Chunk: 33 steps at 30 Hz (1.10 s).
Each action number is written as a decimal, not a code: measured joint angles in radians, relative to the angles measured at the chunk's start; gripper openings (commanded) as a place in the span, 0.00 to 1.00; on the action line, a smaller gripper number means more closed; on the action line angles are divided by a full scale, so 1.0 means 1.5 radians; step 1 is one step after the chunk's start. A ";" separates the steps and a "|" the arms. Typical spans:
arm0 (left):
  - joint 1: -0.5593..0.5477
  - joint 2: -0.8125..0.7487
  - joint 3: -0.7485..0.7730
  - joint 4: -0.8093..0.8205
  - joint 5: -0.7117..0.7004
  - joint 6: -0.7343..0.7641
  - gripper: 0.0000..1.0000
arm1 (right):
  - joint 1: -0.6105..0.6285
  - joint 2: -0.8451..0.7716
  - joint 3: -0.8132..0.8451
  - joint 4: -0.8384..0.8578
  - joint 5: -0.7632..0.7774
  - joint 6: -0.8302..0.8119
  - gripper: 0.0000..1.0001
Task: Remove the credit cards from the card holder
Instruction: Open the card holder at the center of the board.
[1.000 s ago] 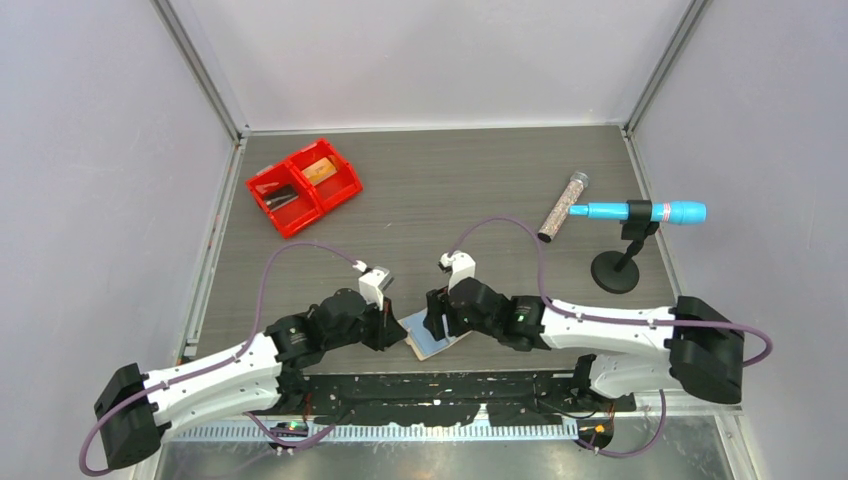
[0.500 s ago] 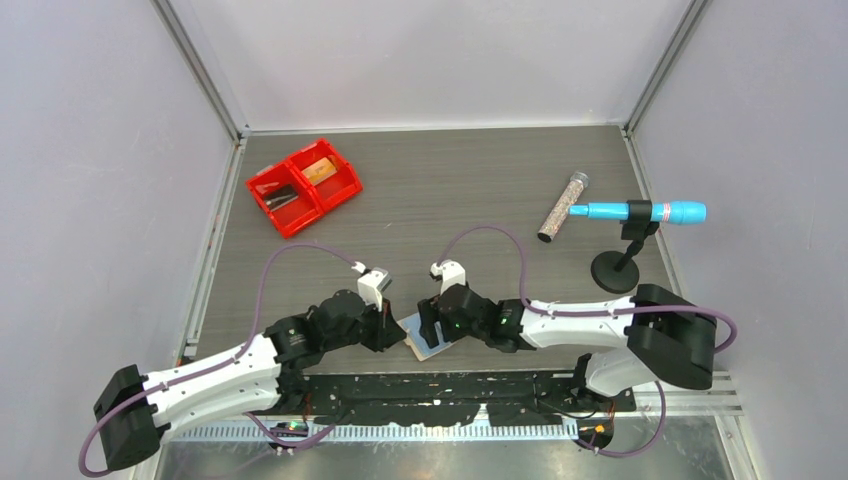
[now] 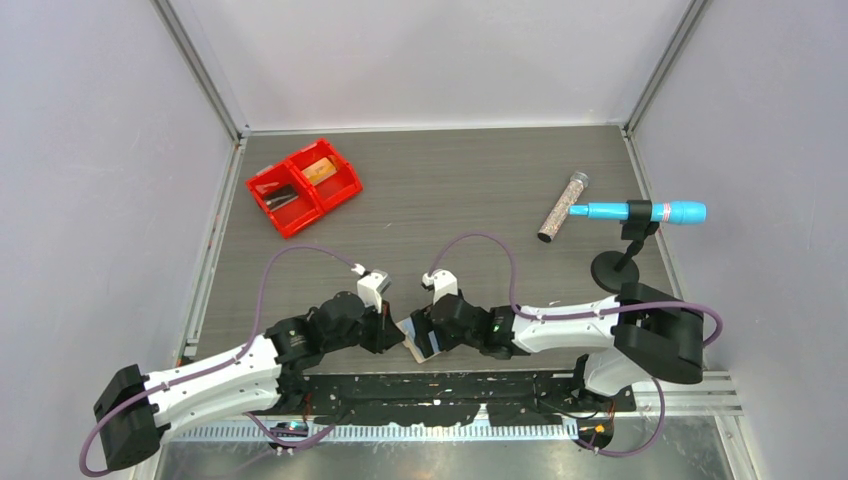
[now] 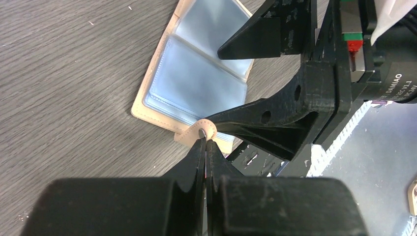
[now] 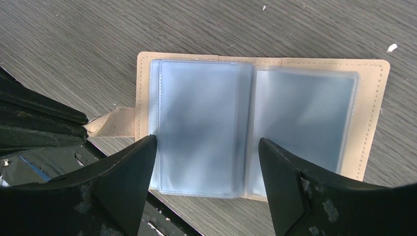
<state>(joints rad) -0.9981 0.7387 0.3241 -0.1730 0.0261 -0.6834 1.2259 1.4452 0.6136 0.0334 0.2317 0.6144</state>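
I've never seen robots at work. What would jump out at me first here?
The tan card holder lies open at the table's near edge, between the two arms. The left gripper pinches its snap tab; the right gripper hangs open over the blue-grey sleeves. Farther back, a red bin on the left and a blue tool on the right stand out.

Card holder (image 5: 260, 128) flat on table (image 3: 450, 190)
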 measured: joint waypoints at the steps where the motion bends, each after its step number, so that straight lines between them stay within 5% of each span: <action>1: 0.000 0.000 -0.001 0.000 0.000 -0.001 0.00 | 0.002 0.003 0.001 0.000 0.004 0.001 0.82; 11: 0.000 -0.006 -0.002 -0.001 -0.004 -0.010 0.00 | 0.015 0.006 0.011 -0.015 0.038 0.016 0.72; 33: 0.000 -0.016 -0.007 -0.002 -0.004 -0.010 0.00 | 0.016 -0.036 0.011 -0.078 0.077 0.028 0.75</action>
<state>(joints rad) -0.9981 0.7151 0.3134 -0.1757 0.0196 -0.6991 1.2491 1.3911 0.6300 -0.0841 0.3466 0.6567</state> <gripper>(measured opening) 0.010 0.753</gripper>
